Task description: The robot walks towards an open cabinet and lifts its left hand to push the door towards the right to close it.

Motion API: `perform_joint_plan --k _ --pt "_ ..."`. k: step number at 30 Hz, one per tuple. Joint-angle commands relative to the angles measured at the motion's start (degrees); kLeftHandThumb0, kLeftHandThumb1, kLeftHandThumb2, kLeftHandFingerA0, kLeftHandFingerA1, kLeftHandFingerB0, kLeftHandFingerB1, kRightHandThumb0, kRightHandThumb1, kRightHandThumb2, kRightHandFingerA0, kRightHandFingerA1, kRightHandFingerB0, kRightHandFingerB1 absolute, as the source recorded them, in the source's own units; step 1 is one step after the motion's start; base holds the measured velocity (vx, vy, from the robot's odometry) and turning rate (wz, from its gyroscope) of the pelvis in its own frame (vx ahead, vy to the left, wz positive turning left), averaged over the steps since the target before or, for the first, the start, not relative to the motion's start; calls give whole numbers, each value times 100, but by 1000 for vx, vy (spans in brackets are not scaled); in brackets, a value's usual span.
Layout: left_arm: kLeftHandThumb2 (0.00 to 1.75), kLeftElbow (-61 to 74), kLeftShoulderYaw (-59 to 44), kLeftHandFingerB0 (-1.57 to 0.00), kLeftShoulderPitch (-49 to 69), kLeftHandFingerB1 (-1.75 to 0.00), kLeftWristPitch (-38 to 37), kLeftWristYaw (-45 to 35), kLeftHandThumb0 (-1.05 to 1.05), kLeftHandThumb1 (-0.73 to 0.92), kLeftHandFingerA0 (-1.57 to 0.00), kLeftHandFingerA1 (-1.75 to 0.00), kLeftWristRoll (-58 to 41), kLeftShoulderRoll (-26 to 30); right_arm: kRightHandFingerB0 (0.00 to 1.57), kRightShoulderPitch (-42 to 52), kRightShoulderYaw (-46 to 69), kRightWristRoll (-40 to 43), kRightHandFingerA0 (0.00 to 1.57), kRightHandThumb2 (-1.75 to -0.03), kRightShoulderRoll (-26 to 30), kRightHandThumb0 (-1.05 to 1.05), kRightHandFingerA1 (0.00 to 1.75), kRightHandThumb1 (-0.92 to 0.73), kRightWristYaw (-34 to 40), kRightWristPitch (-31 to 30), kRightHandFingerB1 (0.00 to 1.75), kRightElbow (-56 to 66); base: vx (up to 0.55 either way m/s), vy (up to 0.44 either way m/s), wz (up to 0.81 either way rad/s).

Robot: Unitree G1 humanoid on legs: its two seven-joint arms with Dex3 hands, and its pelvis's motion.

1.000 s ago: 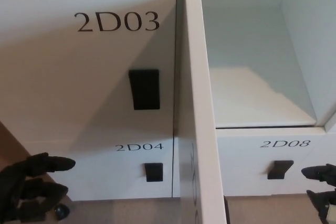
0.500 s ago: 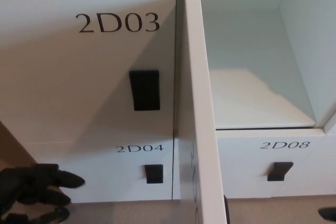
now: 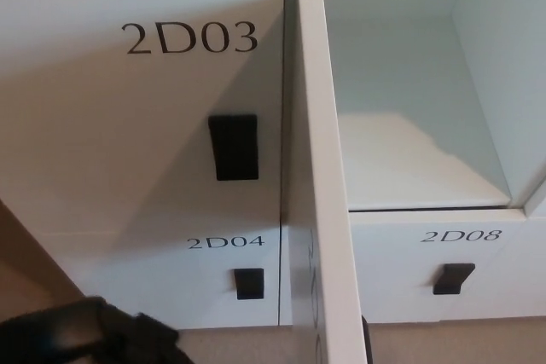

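white locker wall (image 3: 128, 210) fills the head view, labelled doors 2d03, 2d04, 2d08, each with a black handle; strip of beige floor at the bottom. the open door (image 3: 324, 210) stands edge-on to me, swung straight out from the cabinet, its long edge running from top centre down to bottom centre. the open compartment (image 3: 418, 125) lies to its right, empty as far as i can see. my left hand (image 3: 94, 334) sits low at bottom left, blurred, so i cannot tell how its fingers stand. right hand not visible. key relation: the door lies up and to the right of the left hand, well apart, not touching. judgement: raise the hand, meet the door's left face, push rightward.
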State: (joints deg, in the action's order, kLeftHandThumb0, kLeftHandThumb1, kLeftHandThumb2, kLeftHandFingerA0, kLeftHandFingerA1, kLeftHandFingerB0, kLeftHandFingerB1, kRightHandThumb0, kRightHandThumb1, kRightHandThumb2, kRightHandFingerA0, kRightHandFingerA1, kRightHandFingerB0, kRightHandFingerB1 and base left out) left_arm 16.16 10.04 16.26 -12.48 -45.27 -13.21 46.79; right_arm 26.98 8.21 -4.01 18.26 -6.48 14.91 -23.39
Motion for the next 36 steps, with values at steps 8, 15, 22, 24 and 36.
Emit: perform_joint_plan --k 8,15,22,24,36 --pt "90 -788 3675 -58 -5248 -56 3750 -1334 -55 56 -50 -57 938 -3937 58 1461 1087 434 74 -59 764 -40 49 -70 -486 464 42 367 0 0 1" --pt "88 -807 4071 -59 -5188 -58 3852 -1306 -45 52 -51 -59 1144 -3973 59 1540 1131 456 71 -63 710 -42 49 -66 -528 454 43 450 0 0 0" --pt "60 -1386 4267 -71 -5506 -42 3618 -1292 -49 64 -58 -46 1199 -4342 58 1448 1050 342 71 -63 674 -43 50 -67 -491 723 44 305 0 0 3" --pt "60 -1757 4162 -73 -5764 -43 3439 -1190 -47 64 -62 -48 1185 -4641 59 1407 1000 282 72 -63 668 -43 49 -66 -467 716 44 316 0 0 9" --pt "93 -5216 3077 -51 -8178 -53 2904 149 -66 56 -52 -58 1487 -6323 61 1697 1042 366 74 -59 375 -40 49 -70 -395 654 43 952 -26 16 10"
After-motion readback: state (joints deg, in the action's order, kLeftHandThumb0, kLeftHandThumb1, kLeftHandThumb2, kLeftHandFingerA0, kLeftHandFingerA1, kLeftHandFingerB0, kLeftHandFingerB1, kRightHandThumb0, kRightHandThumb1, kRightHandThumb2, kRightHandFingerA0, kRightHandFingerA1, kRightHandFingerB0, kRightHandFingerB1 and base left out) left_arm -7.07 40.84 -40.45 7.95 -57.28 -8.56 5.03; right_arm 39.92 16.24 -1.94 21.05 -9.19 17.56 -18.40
